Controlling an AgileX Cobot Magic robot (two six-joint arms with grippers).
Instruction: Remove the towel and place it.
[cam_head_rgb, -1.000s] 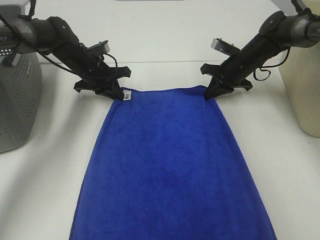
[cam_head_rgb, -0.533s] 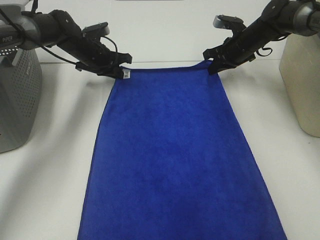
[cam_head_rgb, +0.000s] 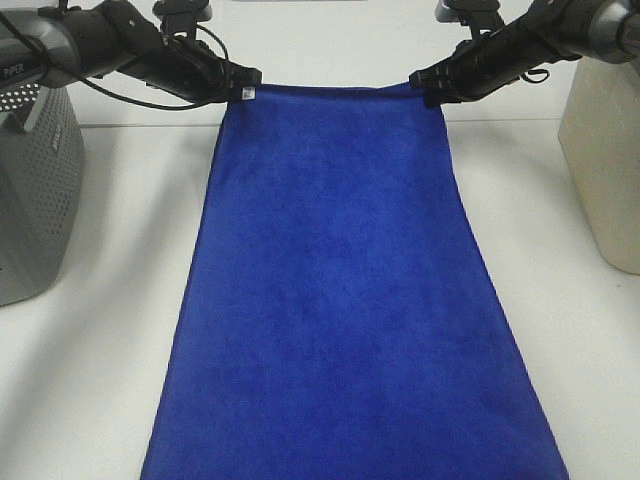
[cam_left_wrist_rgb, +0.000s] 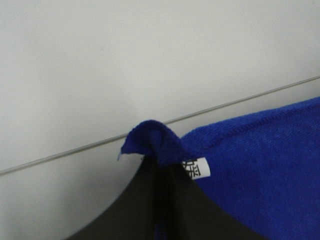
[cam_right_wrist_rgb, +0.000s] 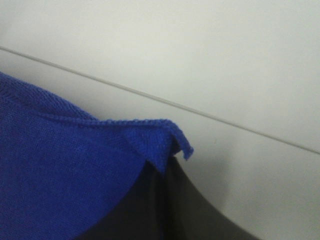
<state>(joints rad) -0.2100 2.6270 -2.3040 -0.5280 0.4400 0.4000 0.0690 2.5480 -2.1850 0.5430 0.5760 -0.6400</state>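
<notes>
Up at the far edge of the bench (cam_head_rgb: 90, 380), towel (cam_head_rgb: 340, 300) held taut by two corners: left hand (cam_head_rgb: 243, 88) clenched on the tagged corner, right hand (cam_head_rgb: 425, 90) clenched on the other. Looks like mid-carry, placing not yet done. Next calls for level, matched travel. Grey basket (cam_head_rgb: 35, 190) on the left, beige bin (cam_head_rgb: 605, 170) on the right; open room between.

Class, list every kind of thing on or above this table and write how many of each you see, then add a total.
Blue towel: 1
Robot claws, left claw and right claw, each shut on a towel corner: 2
Grey perforated basket: 1
Cream container: 1
Total: 5
</notes>
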